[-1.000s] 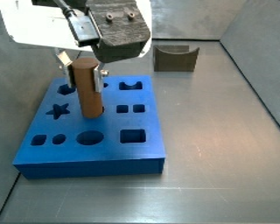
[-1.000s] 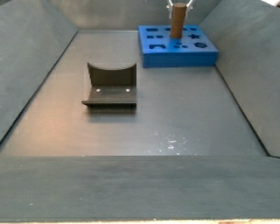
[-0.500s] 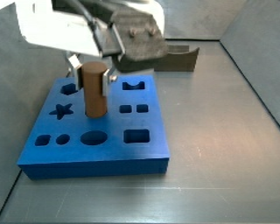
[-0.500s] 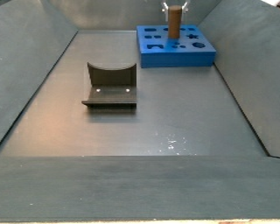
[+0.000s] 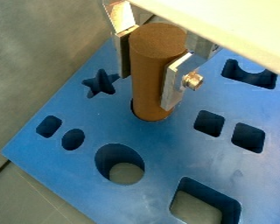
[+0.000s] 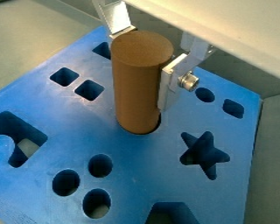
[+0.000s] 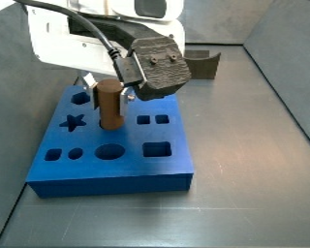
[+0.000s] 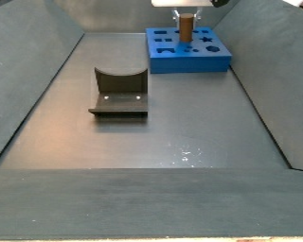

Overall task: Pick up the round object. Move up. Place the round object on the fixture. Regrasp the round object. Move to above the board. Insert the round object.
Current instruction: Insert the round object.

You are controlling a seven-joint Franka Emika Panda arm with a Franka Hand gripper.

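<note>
The peg (image 7: 109, 105) now stands lower than a second ago — its foot has entered a round hole near the middle of the board (image 7: 112, 167), so insertion is under way. The gripper (image 5: 154, 54) is above the board, fingers (image 6: 174, 80) clamped on the peg's upper part. The fixture (image 8: 118, 92) sits well apart, empty — nothing blocks the descent.

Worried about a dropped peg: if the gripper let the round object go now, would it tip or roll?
Probably neither. The round object stands upright with its lower end already in a round hole of the board, the gripper clamped near its top. Lying loose, its smooth cylinder shape would likely roll.
</note>
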